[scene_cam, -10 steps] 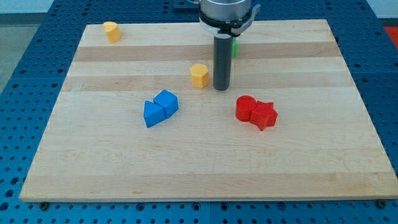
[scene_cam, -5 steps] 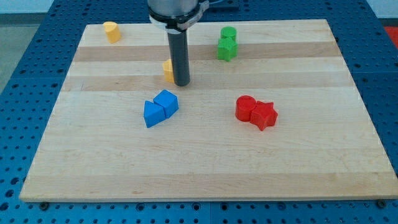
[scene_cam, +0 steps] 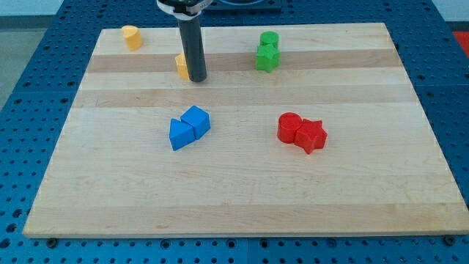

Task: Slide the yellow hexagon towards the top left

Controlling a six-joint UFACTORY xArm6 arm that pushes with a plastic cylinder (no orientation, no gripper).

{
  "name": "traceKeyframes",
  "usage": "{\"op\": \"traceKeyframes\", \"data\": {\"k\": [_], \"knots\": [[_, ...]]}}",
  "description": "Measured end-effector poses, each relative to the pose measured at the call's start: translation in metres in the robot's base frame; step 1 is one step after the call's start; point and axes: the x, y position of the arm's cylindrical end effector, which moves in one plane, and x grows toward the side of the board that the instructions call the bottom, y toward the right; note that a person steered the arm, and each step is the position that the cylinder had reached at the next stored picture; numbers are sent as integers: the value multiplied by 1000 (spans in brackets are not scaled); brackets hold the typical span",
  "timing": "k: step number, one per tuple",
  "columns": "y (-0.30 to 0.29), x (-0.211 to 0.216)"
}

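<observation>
The yellow hexagon [scene_cam: 180, 65] sits on the wooden board [scene_cam: 242, 183] in the upper middle-left, mostly hidden behind my dark rod. My tip [scene_cam: 198, 78] stands right against the hexagon's right and lower side, touching it. Only the hexagon's left edge shows. A second yellow block [scene_cam: 131, 37], rounded on top, sits near the board's top left corner, well apart from the hexagon.
Two green blocks [scene_cam: 267, 51] stand together at the top right of centre. A blue pair [scene_cam: 188, 127], a triangle shape and a cube, sits mid-board. A red cylinder and a red star-like block [scene_cam: 301, 132] touch at the right.
My tip has moved up and to the left, pushing the yellow hexagon with it from the board's centre toward the upper left. The other blocks have not moved.
</observation>
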Motion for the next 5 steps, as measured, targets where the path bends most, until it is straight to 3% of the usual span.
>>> {"op": "traceKeyframes", "data": {"k": [3, 5], "knots": [[-14, -44], [-61, -46]]}}
